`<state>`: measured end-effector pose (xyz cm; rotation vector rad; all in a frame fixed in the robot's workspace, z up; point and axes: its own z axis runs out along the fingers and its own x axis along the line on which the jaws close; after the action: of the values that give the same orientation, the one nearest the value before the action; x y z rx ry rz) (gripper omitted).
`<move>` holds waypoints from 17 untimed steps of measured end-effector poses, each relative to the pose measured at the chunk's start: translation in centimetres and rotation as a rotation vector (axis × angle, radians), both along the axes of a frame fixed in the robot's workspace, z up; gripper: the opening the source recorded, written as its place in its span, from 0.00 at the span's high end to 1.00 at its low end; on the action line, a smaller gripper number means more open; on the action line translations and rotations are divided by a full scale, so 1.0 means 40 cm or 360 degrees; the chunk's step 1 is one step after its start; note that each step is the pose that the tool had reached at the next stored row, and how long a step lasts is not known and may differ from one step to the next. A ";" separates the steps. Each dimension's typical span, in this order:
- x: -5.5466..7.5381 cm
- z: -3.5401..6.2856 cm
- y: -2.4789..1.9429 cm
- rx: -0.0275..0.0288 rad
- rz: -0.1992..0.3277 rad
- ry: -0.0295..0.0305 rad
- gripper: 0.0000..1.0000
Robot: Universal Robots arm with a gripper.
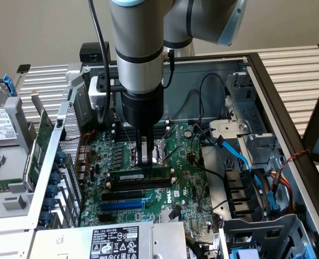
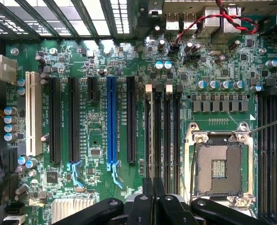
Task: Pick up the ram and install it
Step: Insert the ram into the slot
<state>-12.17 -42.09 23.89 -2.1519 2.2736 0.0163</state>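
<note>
**Open case [image 1: 213, 67], motherboard [image 1: 187, 162]; ram [image 1: 140, 176] upright in a black slot between CPU socket [image 1: 159, 148] and blue slot [image 1: 124, 205].**

Gripper [image 1: 147, 161] shut, tips on ram's top edge, seemingly pressing, not pinching; best pushed straight down, stick kept level. Green expansion card [image 1: 39, 145] and blue cable [image 1: 236, 154] well apart on either side; no obstruction seen.

Arm [image 1: 137, 48] upright, tool [image 1: 147, 161] pointing straight down (closed tight).
</note>
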 end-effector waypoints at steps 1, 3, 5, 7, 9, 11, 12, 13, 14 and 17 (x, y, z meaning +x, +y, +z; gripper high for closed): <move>0.000 0.000 0.000 -0.00002 0.0000 0.00001 0.88; 0.000 -0.001 0.000 -0.00002 0.0000 0.00001 0.88; 0.000 -0.001 -0.001 -0.00001 0.0000 0.00000 0.88; 0.000 -0.002 -0.001 -0.00001 0.0000 0.00000 0.88; 0.000 -0.003 -0.001 0.00000 0.0000 0.00001 0.88; 0.000 -0.004 -0.001 0.00010 0.0000 -0.00002 0.88; 0.000 -0.004 -0.001 0.00015 0.0000 0.00000 0.88; 0.000 -0.005 -0.001 0.00017 0.0000 0.00000 0.88; 0.000 -0.005 -0.001 0.00020 0.0000 0.00000 0.88; 0.000 -0.007 -0.001 0.00026 0.0000 0.00000 0.88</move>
<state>-12.17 -42.14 23.63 -2.1512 2.2728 0.0181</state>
